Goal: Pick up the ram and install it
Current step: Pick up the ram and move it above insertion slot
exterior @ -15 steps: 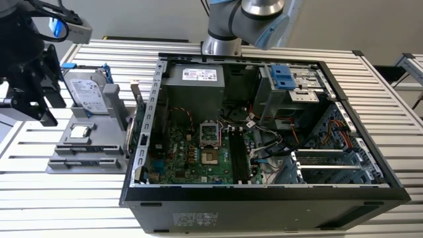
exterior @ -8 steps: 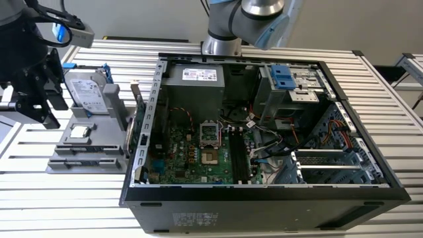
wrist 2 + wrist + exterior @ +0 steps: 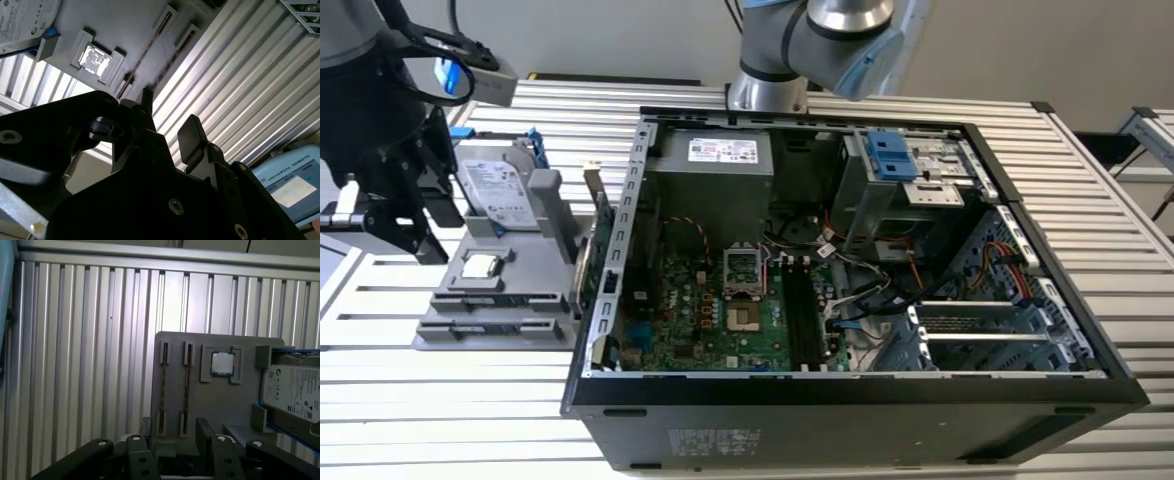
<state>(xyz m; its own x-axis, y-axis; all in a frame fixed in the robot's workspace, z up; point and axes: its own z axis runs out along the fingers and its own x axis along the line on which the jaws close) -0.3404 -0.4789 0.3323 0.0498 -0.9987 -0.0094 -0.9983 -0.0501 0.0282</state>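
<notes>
Two thin boards stand on edge in the long slots of a grey holder tray (image 3: 220,405); I take them for ram sticks (image 3: 186,390), seen edge-on as narrow lines. One ram stick (image 3: 145,55) also shows in the second wrist view. My gripper (image 3: 174,432) hangs above the tray's end, just off the slot ends, open with nothing between its black fingers (image 3: 202,430). The gripper (image 3: 170,117) is open in the second wrist view too. In the exterior view the gripper (image 3: 414,230) is at the far left beside the tray (image 3: 454,335).
An open computer case (image 3: 854,390) fills the middle, with its motherboard (image 3: 707,320) and long dark memory slots (image 3: 801,315). On the tray lie a silver hard drive (image 3: 494,185) and a processor chip (image 3: 222,363). A green card (image 3: 594,240) stands between tray and case. A ribbed metal table (image 3: 90,350) lies underneath.
</notes>
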